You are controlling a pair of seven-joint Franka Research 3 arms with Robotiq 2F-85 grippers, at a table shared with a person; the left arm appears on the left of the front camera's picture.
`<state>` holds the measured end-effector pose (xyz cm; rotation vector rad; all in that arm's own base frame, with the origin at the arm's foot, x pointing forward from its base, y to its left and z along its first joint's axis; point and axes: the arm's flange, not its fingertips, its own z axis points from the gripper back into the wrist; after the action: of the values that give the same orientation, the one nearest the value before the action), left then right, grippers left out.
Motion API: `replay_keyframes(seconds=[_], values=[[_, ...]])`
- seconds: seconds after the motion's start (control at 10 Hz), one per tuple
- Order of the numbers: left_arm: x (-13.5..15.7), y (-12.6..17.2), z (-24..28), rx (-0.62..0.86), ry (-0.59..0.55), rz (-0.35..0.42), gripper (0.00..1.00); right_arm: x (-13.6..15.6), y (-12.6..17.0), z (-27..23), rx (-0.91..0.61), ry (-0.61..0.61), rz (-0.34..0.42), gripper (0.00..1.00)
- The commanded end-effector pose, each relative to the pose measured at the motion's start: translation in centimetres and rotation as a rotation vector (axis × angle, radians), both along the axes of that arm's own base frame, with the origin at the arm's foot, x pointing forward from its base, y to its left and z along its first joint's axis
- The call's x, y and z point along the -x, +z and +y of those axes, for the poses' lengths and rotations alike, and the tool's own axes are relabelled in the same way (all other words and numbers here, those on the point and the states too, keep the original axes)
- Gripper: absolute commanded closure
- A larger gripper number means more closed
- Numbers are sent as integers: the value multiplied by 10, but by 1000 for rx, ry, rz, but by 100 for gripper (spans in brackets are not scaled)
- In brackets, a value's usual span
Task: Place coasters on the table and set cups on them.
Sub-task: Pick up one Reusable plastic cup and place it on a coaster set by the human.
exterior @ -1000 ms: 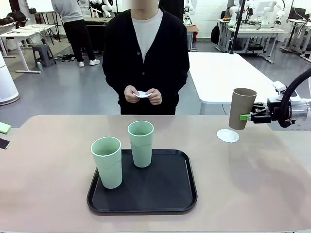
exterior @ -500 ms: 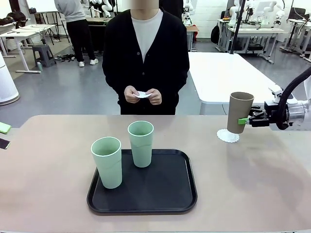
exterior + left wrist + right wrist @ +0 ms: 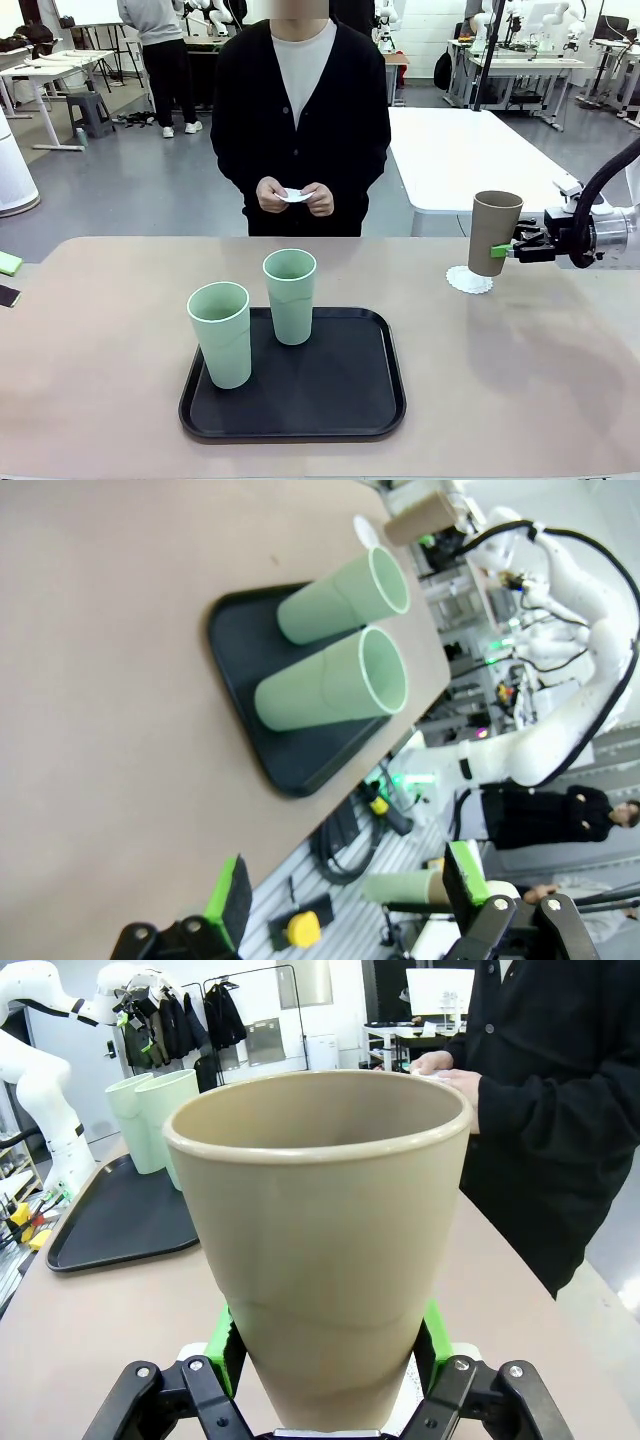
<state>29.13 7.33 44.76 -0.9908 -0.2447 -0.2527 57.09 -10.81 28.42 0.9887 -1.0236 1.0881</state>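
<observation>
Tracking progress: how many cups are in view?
3: the near green cup and the far green cup stand on the black tray; the brown cup is gripped by the right pincer at the white coaster.

Bright, even light from overhead fills the room, leaving only soft, faint shadows on the tabletop [image 3: 120, 330] beside the black tray [image 3: 350, 400] and under the right arm [image 3: 600, 228]; the front view is sharp throughout. The left wrist view is rolled sideways and stretched toward its edges, with the left claw [image 3: 348, 890] at the bottom slightly soft. In the right wrist view the brown cup [image 3: 320, 1260] looms large and bulging through the wide lens, while the background behind it looks softer.
</observation>
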Motion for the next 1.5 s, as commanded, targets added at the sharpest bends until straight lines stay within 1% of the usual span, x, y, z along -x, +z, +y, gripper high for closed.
replay_keyframes(seconds=[0.0,0.1,0.3,0.8,1.4], values=[[-1,1,-2,13,-2,-8,0,-2,-4,3,-11,15,-23,18],[-1,1,-2,13,-2,-8,0,-5,-7,6,-26,21,-52,18],[-1,1,-2,13,-2,-8,0,-11,-15,12,-52,24,-71,18],[-1,1,-2,13,-2,-8,0,-26,-34,7,-51,11,-61,18],[-1,1,-2,13,-2,-8,0,-33,-50,9,-43,18,-39,18]])
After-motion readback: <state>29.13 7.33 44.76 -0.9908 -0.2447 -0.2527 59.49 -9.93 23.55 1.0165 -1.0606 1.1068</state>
